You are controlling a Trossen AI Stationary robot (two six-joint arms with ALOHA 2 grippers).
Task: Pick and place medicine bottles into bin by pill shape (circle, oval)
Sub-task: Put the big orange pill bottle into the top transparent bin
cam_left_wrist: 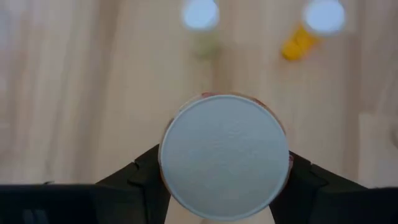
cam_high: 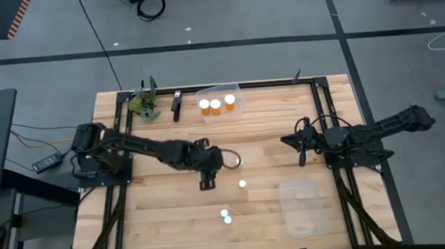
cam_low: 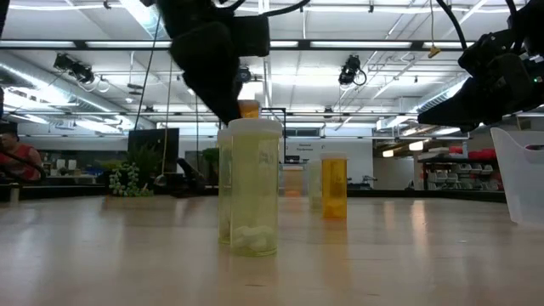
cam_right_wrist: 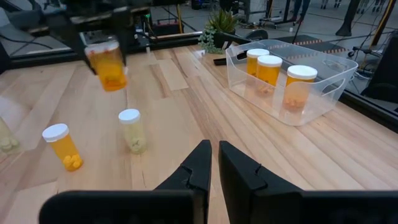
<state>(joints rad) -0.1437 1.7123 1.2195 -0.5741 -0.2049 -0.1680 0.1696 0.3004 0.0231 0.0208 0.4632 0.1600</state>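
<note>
My left gripper (cam_high: 207,179) is shut on an orange medicine bottle with a white cap (cam_left_wrist: 224,155), held above the table's middle; the bottle also shows in the right wrist view (cam_right_wrist: 107,67) and the low view (cam_low: 248,109). Four bottles stand on their bases on the table: one orange (cam_right_wrist: 62,148) and three pale. Three orange bottles (cam_high: 216,104) stand in the clear bin (cam_high: 237,92) at the far edge. My right gripper (cam_high: 302,155) is shut and empty at the right. My left gripper pinches the orange bottle's upper end, at and just under the white cap (cam_left_wrist: 186,186), between its two fingers (cam_left_wrist: 140,177). The fingers point down from above. The bottle hangs upright below them, lifted clear of the table (cam_right_wrist: 107,78).
A second clear bin (cam_high: 303,207) stands at the near right, holding nothing that shows. A small green plant (cam_high: 144,105) and a dark tool (cam_high: 177,104) lie at the far edge. Two bottles stand on the wood between the two arms.
</note>
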